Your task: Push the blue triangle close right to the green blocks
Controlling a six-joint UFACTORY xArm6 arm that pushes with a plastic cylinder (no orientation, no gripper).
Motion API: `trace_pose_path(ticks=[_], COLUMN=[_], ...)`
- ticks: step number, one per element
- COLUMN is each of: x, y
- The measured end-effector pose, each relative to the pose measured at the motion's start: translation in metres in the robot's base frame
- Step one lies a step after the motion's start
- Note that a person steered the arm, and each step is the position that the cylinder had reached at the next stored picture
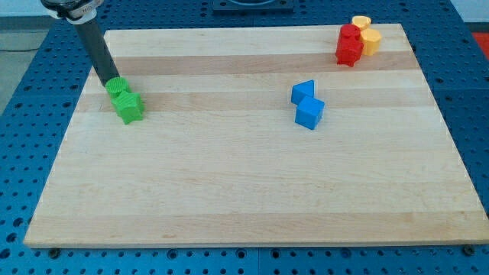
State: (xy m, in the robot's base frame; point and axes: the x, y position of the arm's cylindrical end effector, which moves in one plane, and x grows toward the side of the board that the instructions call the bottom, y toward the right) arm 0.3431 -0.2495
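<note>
The rod's tip sits at the far left of the table, touching or just beside the far edge of the green blocks — two greens pressed together, shapes hard to make out. No jaws on this rig, only the rod, so nothing is held. The blue triangle is well apart to the right, mid-table, touching a second blue block just nearer to the camera; which of the two is the triangle is a judgement, since the shapes are small. Red blocks and yellow blocks cluster at the far right corner, clear of the route. Risks: leaving from here could nudge the greens and shift the target; pushing the triangle leftward could drag its blue neighbour along; an off-centre contact could spin the triangle off line — and a late stop would ram it into the greens rather than park it at their right.
</note>
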Motion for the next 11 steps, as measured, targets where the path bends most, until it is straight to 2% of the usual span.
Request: trace_pose_path(ticks=[1,2,6,7,8,9,11], x=[0.004,-0.009,-0.011,-0.003,0.023,0.034,0.035], y=[0.000,0.030,0.317,0.378,0.419,0.409,0.319])
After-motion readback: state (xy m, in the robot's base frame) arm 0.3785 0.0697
